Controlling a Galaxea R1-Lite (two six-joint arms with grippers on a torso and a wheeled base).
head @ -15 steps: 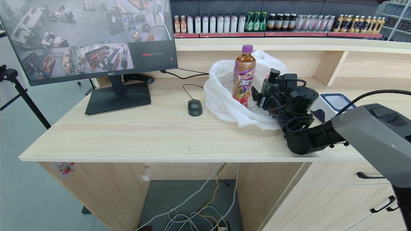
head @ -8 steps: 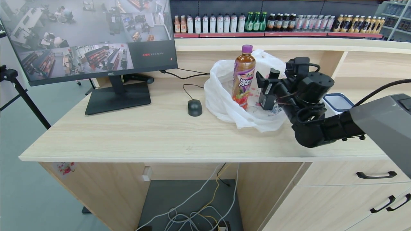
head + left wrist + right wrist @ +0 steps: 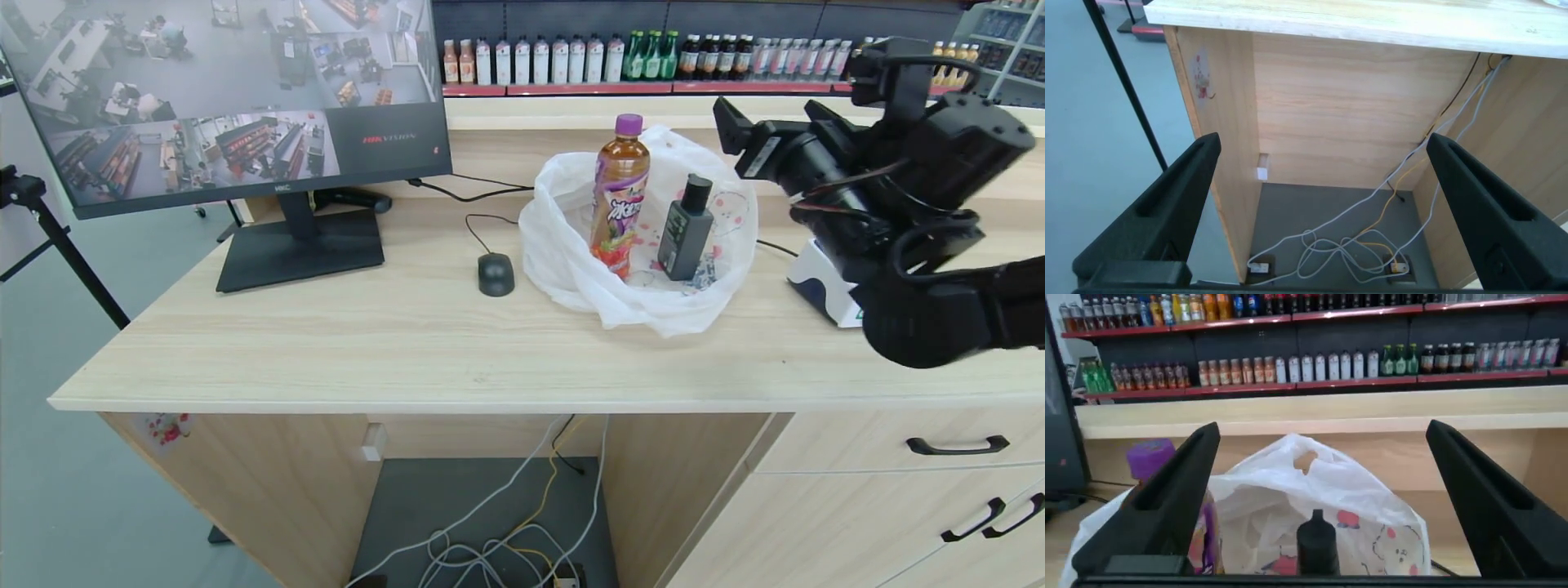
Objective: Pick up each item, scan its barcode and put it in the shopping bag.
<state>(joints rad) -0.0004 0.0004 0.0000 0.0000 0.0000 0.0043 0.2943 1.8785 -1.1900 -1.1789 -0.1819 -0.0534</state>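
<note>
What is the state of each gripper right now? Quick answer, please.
Left gripper: open, holding nothing.
Right gripper: open, holding nothing, near the shopping bag.

Count on the counter (image 3: 408,335):
- 1 white shopping bag (image 3: 571,269)
- 2 items standing in it: 1 purple-capped drink bottle (image 3: 620,196), 1 dark black-capped bottle (image 3: 686,233)
- 1 monitor (image 3: 229,82)
- 1 mouse (image 3: 495,273)
- 1 barcode scanner (image 3: 816,286)

Shelf (image 3: 702,88) behind: rows of drinks (image 3: 571,59), too small to count.
</note>
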